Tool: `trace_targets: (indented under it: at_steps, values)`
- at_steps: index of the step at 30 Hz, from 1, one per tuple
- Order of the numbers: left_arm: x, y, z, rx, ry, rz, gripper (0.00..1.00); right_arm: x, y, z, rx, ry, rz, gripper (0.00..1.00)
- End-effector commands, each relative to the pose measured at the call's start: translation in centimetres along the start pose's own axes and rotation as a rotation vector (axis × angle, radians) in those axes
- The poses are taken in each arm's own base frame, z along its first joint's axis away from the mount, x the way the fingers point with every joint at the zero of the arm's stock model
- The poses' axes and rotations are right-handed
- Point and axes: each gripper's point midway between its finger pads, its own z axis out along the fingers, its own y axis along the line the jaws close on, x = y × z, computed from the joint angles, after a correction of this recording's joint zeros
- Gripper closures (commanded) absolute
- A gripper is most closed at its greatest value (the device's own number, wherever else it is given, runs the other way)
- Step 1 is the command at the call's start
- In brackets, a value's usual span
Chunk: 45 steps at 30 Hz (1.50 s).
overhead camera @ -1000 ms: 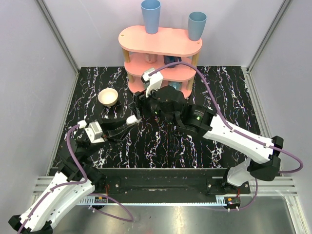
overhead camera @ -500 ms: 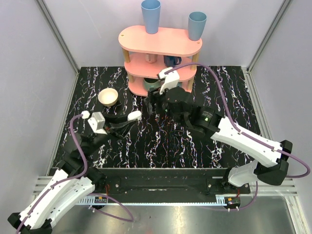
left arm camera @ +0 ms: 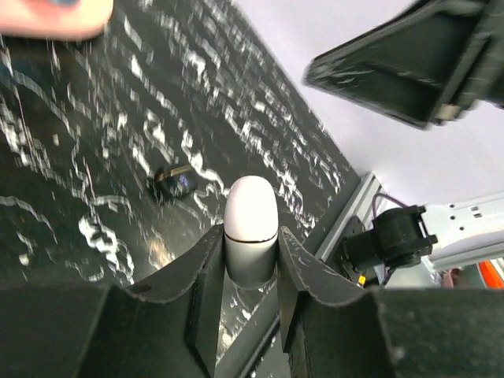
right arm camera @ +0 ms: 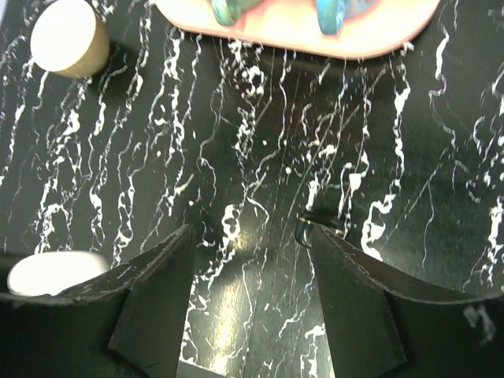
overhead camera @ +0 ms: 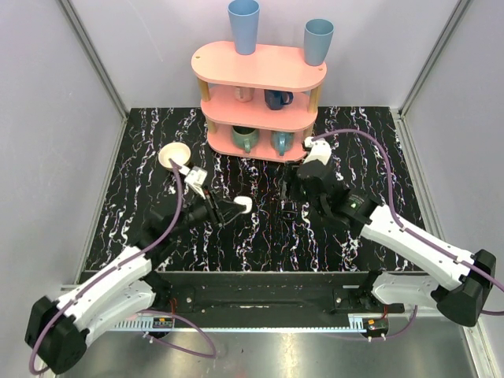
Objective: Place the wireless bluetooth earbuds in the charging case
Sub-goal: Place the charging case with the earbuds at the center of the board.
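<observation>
L arm reaches in over the black marble-patterned table (overhead camera: 378,150). The left gripper (overhead camera: 239,207) is clamped on the small white rounded plastic charging case (left arm camera: 250,214): its fingers (left arm camera: 206,268) pinch it from both sides and hold it off the tabletop, approx. mid-table. In the left wrist cam a seam line runs round the case & the lid looks closed. On the table beyond it lies one small dark object (left arm camera: 175,183) w/ a bluish glint, apart from the case. The right gripper (overhead camera: 290,195) hangs just right of the case, jaws spread wide w/ nothing between them. In its own cam the dark object sits right by the inner edge of one finger; can't tell if it's touching. A round cream bowl (overhead camera: 175,155) sits back-left, well apart. A pink three-tier shelf (overhead camera: 260,67) stands at the rear w/ mugs (overhead camera: 244,138) on the lower tiers & two blue plastic cups (overhead camera: 243,25) on top.
</observation>
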Motion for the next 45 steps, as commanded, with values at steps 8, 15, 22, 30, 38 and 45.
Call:
trace_targets:
  at_steps: [8,15,22,30,38,45]
  values:
    - [3.1,3.3,5.4,0.000,0.001,-0.344,1.00,2.0,-0.6,-0.5,-0.025,0.043,0.088,0.31]
    - [5.2,5.2,8.1,-0.017,0.045,-0.410,0.98,2.2,-0.7,-0.6,-0.030,0.048,0.074,0.31]
    - [6.8,7.0,8.8,-0.066,0.055,-0.455,0.96,3.0,-1.5,-0.7,-0.014,0.058,0.093,0.30]
    - [8.7,8.4,10.6,-0.069,0.088,-0.511,0.93,3.2,-1.5,-0.1,-0.008,0.072,0.062,0.30]
    - [10.5,10.0,11.0,-0.129,0.124,-0.528,0.85,2.9,-1.3,-0.1,-0.017,0.071,0.061,0.29]
    - [11.7,10.7,11.4,-0.110,0.124,-0.581,0.85,2.8,-1.3,-0.4,-0.025,0.066,0.056,0.29]
